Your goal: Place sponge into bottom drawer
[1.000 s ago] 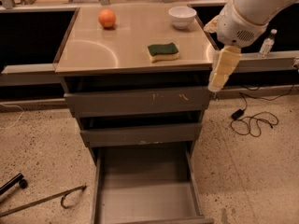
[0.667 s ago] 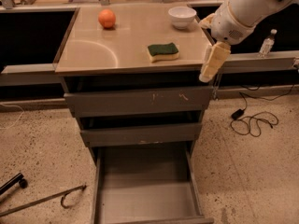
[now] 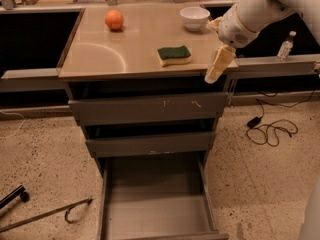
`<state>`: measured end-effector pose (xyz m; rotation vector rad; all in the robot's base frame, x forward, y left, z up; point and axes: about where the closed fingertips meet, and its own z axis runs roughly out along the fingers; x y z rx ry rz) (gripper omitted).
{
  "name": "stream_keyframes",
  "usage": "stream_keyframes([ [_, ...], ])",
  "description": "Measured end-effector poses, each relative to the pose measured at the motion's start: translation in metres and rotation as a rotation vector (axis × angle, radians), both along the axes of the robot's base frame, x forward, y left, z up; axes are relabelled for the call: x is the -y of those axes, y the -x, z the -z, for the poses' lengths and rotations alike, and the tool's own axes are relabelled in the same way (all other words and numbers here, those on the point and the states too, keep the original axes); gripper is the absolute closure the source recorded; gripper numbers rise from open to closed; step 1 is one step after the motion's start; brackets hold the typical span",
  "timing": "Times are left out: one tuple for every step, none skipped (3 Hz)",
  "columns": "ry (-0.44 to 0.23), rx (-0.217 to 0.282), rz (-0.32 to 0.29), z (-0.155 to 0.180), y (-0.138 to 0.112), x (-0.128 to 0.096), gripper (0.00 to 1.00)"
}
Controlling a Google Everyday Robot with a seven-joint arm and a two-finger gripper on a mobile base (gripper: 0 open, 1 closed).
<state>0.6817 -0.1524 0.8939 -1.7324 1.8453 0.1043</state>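
Observation:
The sponge (image 3: 174, 55), dark green on top over pale yellow foam, lies flat on the cabinet top near its front right. The bottom drawer (image 3: 156, 210) is pulled out, and its flat grey floor holds nothing. My gripper (image 3: 217, 66) hangs from the white arm at the top's right front corner, to the right of the sponge and apart from it, pointing down and left. It holds nothing.
An orange ball (image 3: 114, 20) and a white bowl (image 3: 194, 18) sit at the back of the cabinet top (image 3: 105, 54). The two upper drawers (image 3: 147, 109) stand slightly open. A cable (image 3: 270, 131) lies on the floor at right, a metal rod (image 3: 45, 215) at left, a bottle (image 3: 285, 46) on the right ledge.
My gripper has moved left and a little down, from beside the cabinet's right edge to the top's right front corner, closer to the sponge. The sponge has not moved.

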Motion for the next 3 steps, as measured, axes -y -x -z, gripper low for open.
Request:
stream_keyframes([
  [0.008,0.007,-0.017,0.002,-0.009,-0.004,0.00],
  [0.021,0.010,-0.073,0.011,-0.034,-0.017,0.00],
  [0.020,0.015,-0.143,0.021,-0.068,-0.041,0.00],
])
